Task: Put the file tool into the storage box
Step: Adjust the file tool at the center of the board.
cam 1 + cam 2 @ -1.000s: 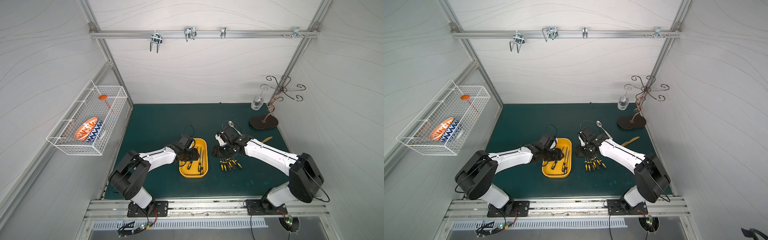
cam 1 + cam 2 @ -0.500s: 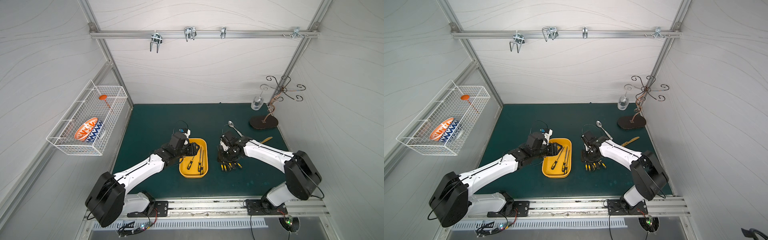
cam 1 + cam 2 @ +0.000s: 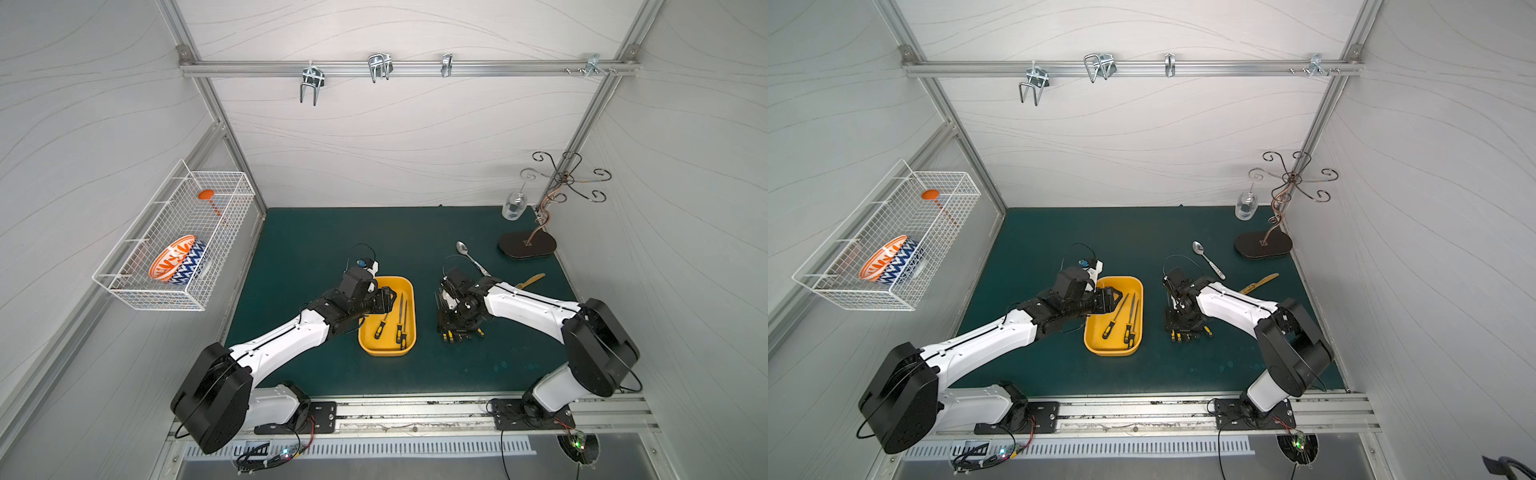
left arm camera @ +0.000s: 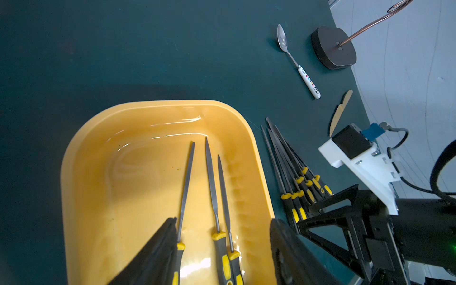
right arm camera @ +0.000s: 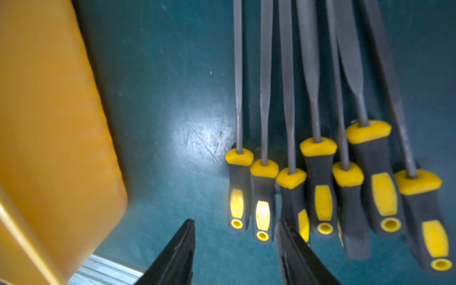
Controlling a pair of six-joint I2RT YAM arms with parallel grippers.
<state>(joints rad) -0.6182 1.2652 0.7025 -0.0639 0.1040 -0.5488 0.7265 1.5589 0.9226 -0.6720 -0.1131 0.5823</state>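
Loose files (image 5: pixel 318 172) lie in a row on the desk (image 3: pixel 316 249) directly beneath the right end effector (image 5: pixel 235 222), its jaws apart and empty; shafts run parallel to the storage box (image 3: pixel 386 351) just beside. The left end effector (image 4: pixel 223 219) hangs open over the box, farther off

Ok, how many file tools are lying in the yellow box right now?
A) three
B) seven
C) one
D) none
A, since the left wrist view shows three files lying inside the yellow storage box, while the other files sit outside it on the green mat.
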